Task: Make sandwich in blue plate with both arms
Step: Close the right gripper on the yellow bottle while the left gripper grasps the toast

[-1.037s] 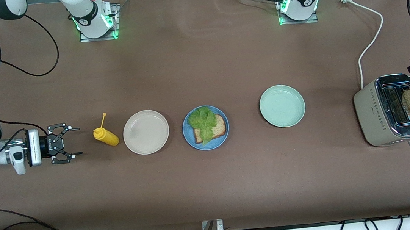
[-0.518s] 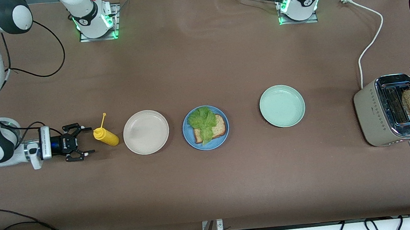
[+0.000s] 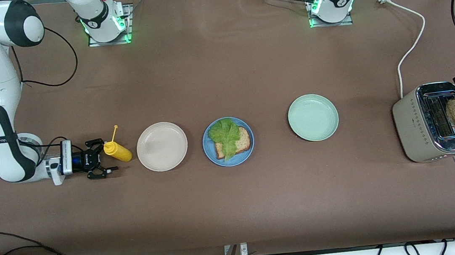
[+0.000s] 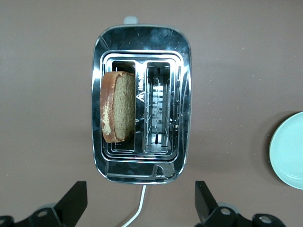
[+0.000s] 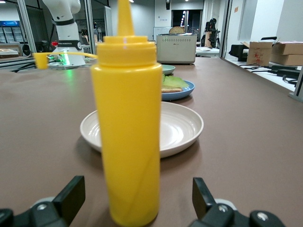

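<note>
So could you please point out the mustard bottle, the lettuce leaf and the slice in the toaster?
mustard bottle [image 5: 127,137], right wrist view, middle of its yellow body.
lettuce leaf [image 3: 224,133], front view, centre of the leaf.
bread slice in the toaster [image 4: 119,107], left wrist view, its cut face.

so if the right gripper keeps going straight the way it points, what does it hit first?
The yellow mustard bottle, standing right ahead between the open fingers of the right gripper. The beige plate lies past it.

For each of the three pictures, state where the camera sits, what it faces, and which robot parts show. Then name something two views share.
Front view: high, facing both arms; right gripper at the mustard bottle.
Left wrist view: above the toaster, looking down; open left gripper.
Right wrist view: low, level; open right gripper flanks the bottle.
Shared: the toaster, the bottle.
</note>
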`<move>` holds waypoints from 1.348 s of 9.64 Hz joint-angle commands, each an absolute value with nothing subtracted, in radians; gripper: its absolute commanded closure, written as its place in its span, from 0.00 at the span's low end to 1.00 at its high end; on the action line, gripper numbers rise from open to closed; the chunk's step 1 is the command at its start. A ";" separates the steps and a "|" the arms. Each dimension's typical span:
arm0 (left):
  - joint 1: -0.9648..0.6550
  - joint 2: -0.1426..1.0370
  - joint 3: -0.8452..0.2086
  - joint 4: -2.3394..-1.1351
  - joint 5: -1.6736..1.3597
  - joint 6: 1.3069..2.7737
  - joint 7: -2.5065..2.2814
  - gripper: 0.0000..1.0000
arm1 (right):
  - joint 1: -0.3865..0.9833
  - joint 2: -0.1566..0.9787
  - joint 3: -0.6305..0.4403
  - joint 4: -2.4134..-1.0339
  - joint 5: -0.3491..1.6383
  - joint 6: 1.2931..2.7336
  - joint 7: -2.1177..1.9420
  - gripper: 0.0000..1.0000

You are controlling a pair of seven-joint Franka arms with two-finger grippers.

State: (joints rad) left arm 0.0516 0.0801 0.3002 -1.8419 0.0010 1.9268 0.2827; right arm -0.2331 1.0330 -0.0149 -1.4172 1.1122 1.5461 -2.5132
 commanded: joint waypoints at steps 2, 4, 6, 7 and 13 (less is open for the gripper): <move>0.051 0.104 0.327 -1.881 0.015 1.974 0.298 0.00 | -0.216 1.051 0.002 -1.404 1.144 1.595 -2.522 0.00; 0.051 0.147 0.356 -1.881 0.014 1.983 0.299 0.00 | -0.204 1.051 0.002 -1.407 1.154 1.614 -2.523 0.03; 0.051 0.188 0.377 -1.878 0.012 2.012 0.301 0.00 | -0.202 1.049 0.002 -1.408 1.154 1.631 -2.523 0.45; 0.052 0.211 0.380 -1.872 0.008 2.037 0.304 0.01 | -0.202 1.051 0.002 -1.407 1.152 1.637 -2.523 0.69; 0.051 0.368 0.403 -1.778 -0.173 2.163 0.434 0.28 | -0.158 0.907 -0.002 -1.439 1.019 1.777 -2.284 1.00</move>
State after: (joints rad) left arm 0.0528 0.3046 0.3904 -1.8513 -0.0998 2.1665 0.3821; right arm -0.1881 1.0167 0.0004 -1.4004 1.1177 1.7110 -2.4434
